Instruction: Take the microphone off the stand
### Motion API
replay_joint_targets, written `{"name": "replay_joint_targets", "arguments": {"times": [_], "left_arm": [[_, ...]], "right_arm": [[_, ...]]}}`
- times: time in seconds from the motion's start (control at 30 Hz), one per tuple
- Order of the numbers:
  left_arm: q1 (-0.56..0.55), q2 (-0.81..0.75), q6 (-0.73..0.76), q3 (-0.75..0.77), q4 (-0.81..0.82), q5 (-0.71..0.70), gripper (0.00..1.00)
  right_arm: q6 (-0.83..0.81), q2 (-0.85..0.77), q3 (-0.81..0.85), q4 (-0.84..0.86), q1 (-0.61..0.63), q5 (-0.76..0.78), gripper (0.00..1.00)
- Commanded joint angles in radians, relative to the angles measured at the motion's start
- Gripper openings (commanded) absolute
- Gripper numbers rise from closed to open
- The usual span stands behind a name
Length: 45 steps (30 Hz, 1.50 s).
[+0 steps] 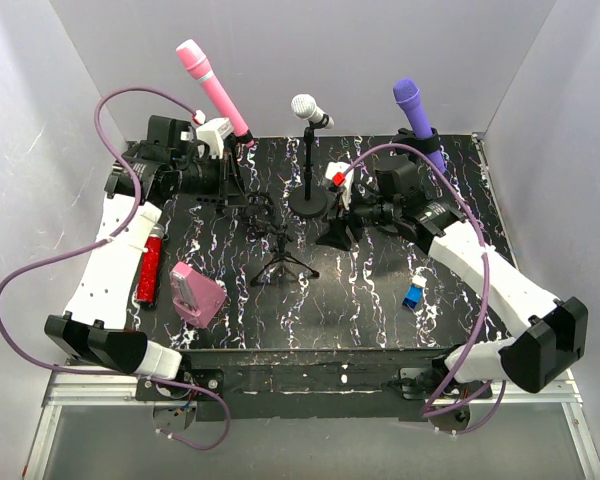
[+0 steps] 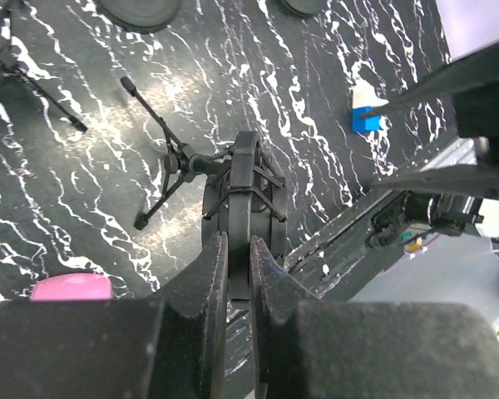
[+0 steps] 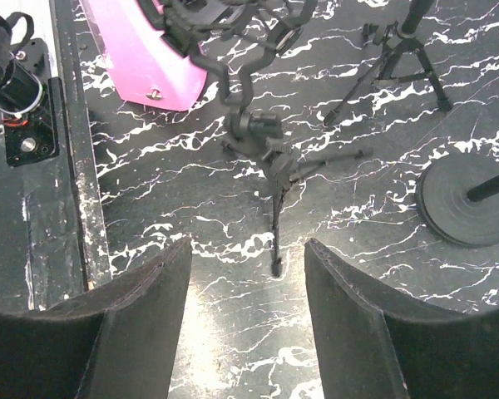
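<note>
Jaws of the left gripper are pinched tight on the black clip of a tripod stand. The pink mic slants up and away, its lower end right beside that gripper. The right gripper hangs wide and holds nothing, by the same tripod.

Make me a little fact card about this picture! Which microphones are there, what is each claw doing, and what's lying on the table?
microphones: pink microphone, silver microphone, purple microphone
left claw: shut on the black holder ring of a tripod stand
right claw: open, holding nothing, by the same tripod stand
lying on the table: blue block, pink box
</note>
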Motion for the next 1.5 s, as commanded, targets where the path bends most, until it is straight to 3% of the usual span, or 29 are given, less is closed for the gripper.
{"name": "replay_joint_targets", "arguments": {"times": [0.0,0.27,0.47,0.77,1.03,1.33,1.47], "left_arm": [[0.034,-0.039,0.021,0.042,-0.004,-0.032,0.00],[0.048,-0.076,0.076,0.016,-0.037,-0.141,0.00],[0.067,-0.128,0.125,-0.027,-0.065,-0.057,0.00],[0.116,-0.191,0.134,-0.061,-0.070,-0.145,0.00],[0.146,-0.170,0.192,-0.042,-0.057,-0.302,0.00],[0.146,-0.159,0.270,-0.022,-0.065,-0.336,0.00],[0.146,-0.079,0.366,0.080,-0.161,-0.322,0.00]], "right_arm": [[0.015,-0.037,0.020,-0.022,-0.009,-0.013,0.64],[0.015,-0.005,0.054,-0.022,-0.020,-0.013,0.64],[0.015,0.023,0.067,-0.022,-0.026,-0.013,0.64],[0.015,0.077,0.119,-0.022,-0.028,-0.013,0.64],[0.015,0.087,0.129,-0.022,-0.028,-0.013,0.64],[0.051,0.058,0.083,-0.060,-0.029,-0.046,0.63],[0.054,0.058,0.084,-0.066,-0.029,-0.048,0.63]]}}
